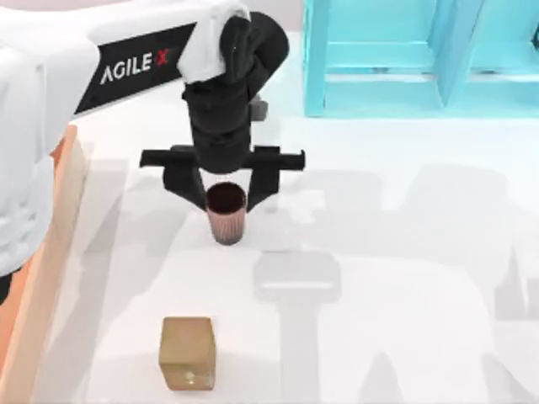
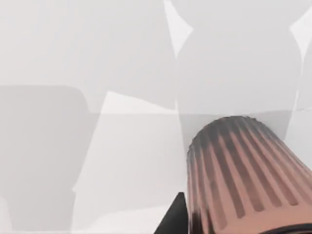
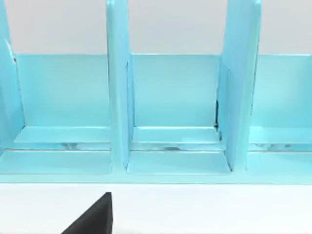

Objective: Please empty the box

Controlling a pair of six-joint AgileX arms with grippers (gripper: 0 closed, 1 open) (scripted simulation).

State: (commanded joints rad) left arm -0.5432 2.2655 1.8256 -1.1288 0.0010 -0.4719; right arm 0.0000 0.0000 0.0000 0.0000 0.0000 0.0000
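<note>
Three views are covered in order. Top view: the left arm reaches in from the upper left; its white link carries a black panel with the white lettering "AGILE" followed by a red "X". The left gripper [image 1: 226, 199] points down at the tabletop [image 1: 404, 252], with one black finger on each side of a ribbed copper-brown cup [image 1: 226, 212]. The cup stands upright with its dark opening facing up. The fingers sit close against the cup's sides, so the gripper appears to be grasping the cup; whether the cup rests on the tabletop or is lifted cannot be told. The box [image 1: 50, 252] lies along the left edge of the table, well apart from the cup: a stretch of its pale wooden rim and a strip of its orange-brown inner wall are visible, and the left arm covers part of it. A small tan block [image 1: 187, 353] stands on the tabletop nearer the lower edge, apart from the cup and beside the box. A turquoise shelf unit [image 1: 379, 59] stands at the upper right.

Left wrist view: the ribbed cup [image 2: 243, 175] appears close up, with white tabletop [image 2: 73, 146] beyond it.

Right wrist view: the turquoise shelf unit [image 3: 170, 97] faces the camera with upright dividers between its compartments. No writing is legible on it. The right gripper's state cannot be told.
</note>
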